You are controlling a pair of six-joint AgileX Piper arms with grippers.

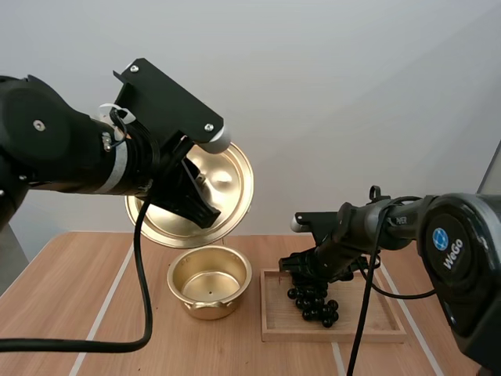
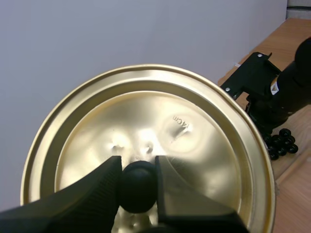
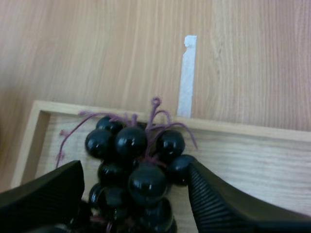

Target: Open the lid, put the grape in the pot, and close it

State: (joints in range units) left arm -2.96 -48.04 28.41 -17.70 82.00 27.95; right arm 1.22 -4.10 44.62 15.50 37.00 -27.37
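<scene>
The grapes [image 3: 146, 182], a dark bunch, are lying in the wooden tray [image 3: 43, 109], gathered toward the tray corner nearest the pot, with the purplish stems curling up toward the tray's far rim. The right gripper [image 3: 133, 170] is hanging low over the bunch. Its two fingers are standing wide apart, one on each side of the berries, and are pinching nothing. From the wrist view it is hard to say whether the ribbed pads are touching the outermost berries; they look just clear of them.

The tray is sitting on the desk [image 1: 78, 298], and the pot [image 1: 210, 276] is standing uncovered just beside the tray's left edge, its gold inside showing. The lid [image 2: 194, 145] is being held in the air above the pot and a little behind it. It is tilted steeply, nearly on edge, with its knob side facing the left arm. The left gripper [image 2: 137, 165] is clamping the lid's black knob [image 2: 138, 187], one finger pressing on each side of it. A white tape strip [image 3: 187, 73] is running along the desk just beyond the tray's far rim.
</scene>
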